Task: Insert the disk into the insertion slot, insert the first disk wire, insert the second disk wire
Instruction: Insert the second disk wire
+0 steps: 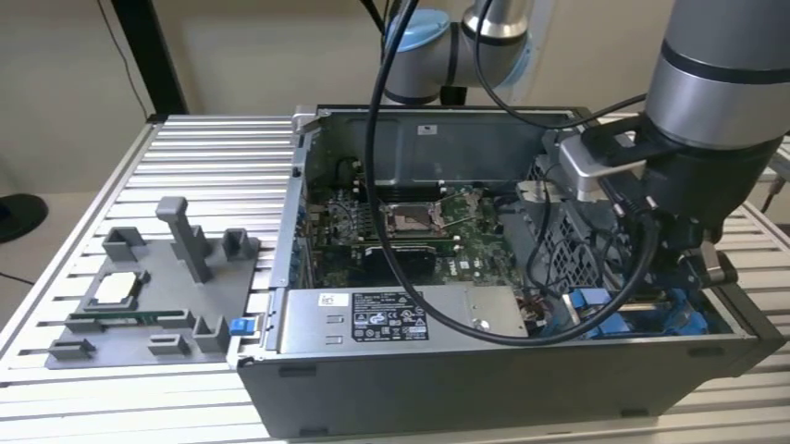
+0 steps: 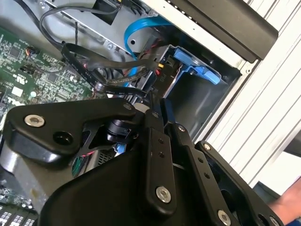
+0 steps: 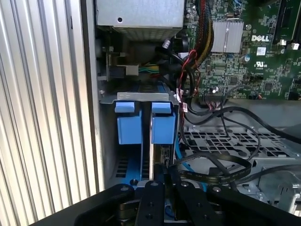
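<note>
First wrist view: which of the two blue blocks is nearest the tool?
The blue block beside the perforated cage; the other sits against the case wall.

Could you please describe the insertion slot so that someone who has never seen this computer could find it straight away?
Start at the open grey computer case on the slatted table. Go to its front corner on the exterior view's right, beyond the labelled power-supply box, where the end effector reaches in. The insertion slot is the sheet-metal bay with bright blue tabs, unlike the perforated grey cage beside it.
</note>
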Available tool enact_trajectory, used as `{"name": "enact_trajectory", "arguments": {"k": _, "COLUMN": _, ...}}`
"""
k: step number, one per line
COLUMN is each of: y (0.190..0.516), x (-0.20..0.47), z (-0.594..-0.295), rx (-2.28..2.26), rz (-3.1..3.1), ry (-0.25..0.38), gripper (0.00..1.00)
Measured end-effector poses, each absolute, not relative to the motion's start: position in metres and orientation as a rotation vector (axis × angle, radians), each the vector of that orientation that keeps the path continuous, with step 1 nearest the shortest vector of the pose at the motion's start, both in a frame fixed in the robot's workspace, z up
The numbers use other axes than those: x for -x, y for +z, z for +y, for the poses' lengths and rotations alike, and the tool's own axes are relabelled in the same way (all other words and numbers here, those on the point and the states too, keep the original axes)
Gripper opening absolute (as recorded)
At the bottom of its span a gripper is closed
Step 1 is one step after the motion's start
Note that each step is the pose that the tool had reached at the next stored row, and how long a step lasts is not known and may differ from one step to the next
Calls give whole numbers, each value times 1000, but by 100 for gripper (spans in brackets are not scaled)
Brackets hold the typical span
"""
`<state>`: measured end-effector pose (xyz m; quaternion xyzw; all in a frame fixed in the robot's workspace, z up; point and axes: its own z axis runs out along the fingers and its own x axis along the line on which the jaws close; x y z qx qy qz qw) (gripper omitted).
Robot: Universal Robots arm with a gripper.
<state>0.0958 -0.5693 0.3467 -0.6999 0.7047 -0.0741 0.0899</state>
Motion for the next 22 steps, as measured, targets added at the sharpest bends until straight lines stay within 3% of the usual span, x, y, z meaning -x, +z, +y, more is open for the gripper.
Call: {"name": "enact_trajectory", "arguments": {"k": 22, "y": 340, "x": -94, "z": -566, "rx": 2067, "rz": 2081, "ry": -247, "gripper": 0}}
